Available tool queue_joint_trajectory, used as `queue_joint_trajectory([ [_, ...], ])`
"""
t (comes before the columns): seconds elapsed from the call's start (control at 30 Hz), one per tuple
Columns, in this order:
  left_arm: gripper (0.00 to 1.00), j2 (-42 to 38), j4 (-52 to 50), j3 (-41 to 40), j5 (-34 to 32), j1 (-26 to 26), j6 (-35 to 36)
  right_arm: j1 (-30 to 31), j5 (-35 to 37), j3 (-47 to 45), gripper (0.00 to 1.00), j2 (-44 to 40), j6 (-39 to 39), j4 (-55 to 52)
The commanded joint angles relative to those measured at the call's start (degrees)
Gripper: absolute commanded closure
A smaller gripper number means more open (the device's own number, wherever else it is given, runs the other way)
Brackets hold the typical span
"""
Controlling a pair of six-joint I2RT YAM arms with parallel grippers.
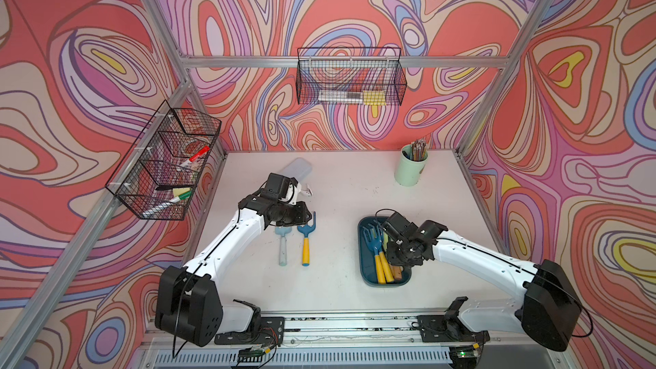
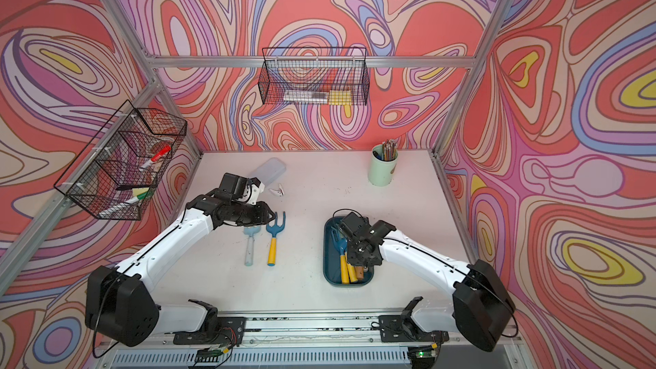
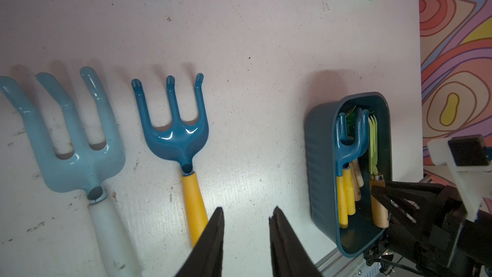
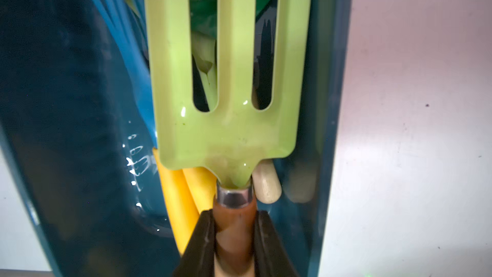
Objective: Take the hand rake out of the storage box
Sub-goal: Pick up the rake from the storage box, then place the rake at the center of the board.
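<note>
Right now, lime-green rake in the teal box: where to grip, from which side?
Its wooden handle just behind the metal ferrule, from the handle end, above: it's round and narrow, the head wide and flat. The right gripper is shut there; yellow handles crowd one side.

Lime-green three-tined hand rake: glossy painted head, shiny metal ferrule, matt brown wooden handle. Dark teal rectangular plastic storage box: smooth, glossy. White tabletop: matt, scuffed, speckled.
</note>
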Motion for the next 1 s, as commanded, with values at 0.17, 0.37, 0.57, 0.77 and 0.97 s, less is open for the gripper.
queue_joint_trajectory([
  [0.17, 0.66, -1.53, -1.99, 2.75, -2.93, -0.24, -0.02, 0.40, 3.31, 6.93, 1.00, -2.59, -0.78, -3.94],
  [0.37, 0.66, -1.54, -5.81, 4.12, -8.49, -0.24, 0.35, 7.27, 5.33, 15.12, 1.00, 4.04, -1.09, 0.28],
  [0.57, 0.63, -2.62, -6.81, 4.78, -11.35, -0.24, -0.29, 14.64, 4.63, 24.85, 1.00, 20.02, -1.31, 9.65],
  [0.77, 0.57, -2.72, -8.97, 6.05, -15.04, 0.08, 0.00, 17.61, 2.71, 34.73, 1.00, 36.17, -0.60, 15.34],
  [0.97, 0.57, -3.10, -10.39, 5.72, -16.97, 0.92, -0.08, 17.52, 1.88, 37.86, 1.00, 44.18, 1.84, 16.60],
])
